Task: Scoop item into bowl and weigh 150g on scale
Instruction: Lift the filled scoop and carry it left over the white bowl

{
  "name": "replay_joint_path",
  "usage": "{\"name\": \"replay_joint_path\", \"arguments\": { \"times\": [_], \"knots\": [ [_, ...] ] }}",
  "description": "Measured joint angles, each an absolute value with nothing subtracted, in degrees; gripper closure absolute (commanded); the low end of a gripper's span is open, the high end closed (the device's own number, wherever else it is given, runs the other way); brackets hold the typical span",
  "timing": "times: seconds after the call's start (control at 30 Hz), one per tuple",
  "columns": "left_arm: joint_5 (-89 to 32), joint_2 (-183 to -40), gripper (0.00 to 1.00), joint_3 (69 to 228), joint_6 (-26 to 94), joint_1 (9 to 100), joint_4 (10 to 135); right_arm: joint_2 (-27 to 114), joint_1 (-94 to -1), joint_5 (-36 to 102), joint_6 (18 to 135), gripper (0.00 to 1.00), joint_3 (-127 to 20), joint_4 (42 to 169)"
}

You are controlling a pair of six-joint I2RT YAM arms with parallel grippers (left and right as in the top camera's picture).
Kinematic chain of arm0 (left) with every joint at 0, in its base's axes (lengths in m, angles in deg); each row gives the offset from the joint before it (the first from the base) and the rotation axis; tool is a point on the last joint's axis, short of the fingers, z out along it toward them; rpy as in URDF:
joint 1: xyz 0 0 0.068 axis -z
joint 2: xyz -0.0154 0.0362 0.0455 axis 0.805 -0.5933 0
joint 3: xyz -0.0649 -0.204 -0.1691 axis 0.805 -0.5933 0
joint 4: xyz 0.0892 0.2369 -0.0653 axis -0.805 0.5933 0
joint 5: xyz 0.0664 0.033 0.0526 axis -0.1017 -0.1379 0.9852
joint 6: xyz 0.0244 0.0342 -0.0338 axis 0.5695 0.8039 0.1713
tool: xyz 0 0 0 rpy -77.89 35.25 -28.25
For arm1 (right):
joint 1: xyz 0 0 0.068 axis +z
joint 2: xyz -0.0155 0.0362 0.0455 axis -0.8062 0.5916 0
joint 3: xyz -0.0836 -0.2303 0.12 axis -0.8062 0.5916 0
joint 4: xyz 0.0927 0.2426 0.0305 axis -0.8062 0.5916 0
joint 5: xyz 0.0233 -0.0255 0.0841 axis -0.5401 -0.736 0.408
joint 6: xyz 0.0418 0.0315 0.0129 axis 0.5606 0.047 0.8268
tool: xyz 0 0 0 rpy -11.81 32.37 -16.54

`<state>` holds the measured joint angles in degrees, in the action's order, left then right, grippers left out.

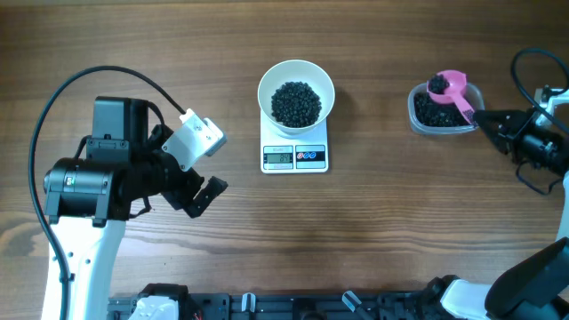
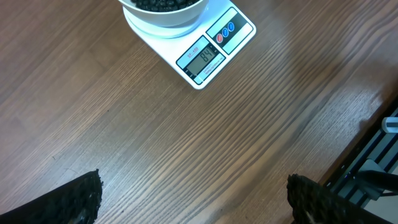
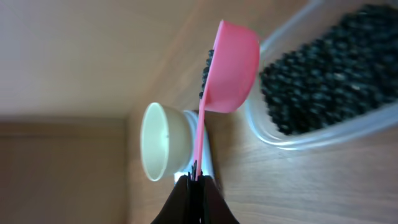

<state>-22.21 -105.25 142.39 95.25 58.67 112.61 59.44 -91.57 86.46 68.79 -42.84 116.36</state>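
On table point(image 1: 356, 231): 1 bowl point(image 1: 267, 93) on 1 scale point(image 1: 294, 160), 1 tub point(image 1: 415, 114); L tool point(image 2: 196, 208) wide, R tool point(image 1: 487, 119) pinching scoop point(image 1: 453, 84).

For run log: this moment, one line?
right gripper: shut on pink plastic scoop at clear plastic tub; left gripper: open; round white bowl of black beans on white digital scale
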Motion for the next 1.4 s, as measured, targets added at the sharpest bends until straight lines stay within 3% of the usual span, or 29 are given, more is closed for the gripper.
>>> {"name": "replay_joint_path", "arguments": {
  "times": [0.5,0.97,1.4],
  "knots": [
    [-22.2,-105.2,0.0,142.4,95.2,58.7,112.6,57.8,-88.3,94.9,72.0,0.95,-42.8,112.4],
    [-22.2,-105.2,0.0,142.4,95.2,58.7,112.6,51.5,-70.9,94.0,87.0,0.95,-42.6,98.3],
    [-22.2,-105.2,0.0,142.4,95.2,58.7,112.6,51.5,-50.5,73.8,79.7,0.96,-42.6,98.1]
  ]
}}
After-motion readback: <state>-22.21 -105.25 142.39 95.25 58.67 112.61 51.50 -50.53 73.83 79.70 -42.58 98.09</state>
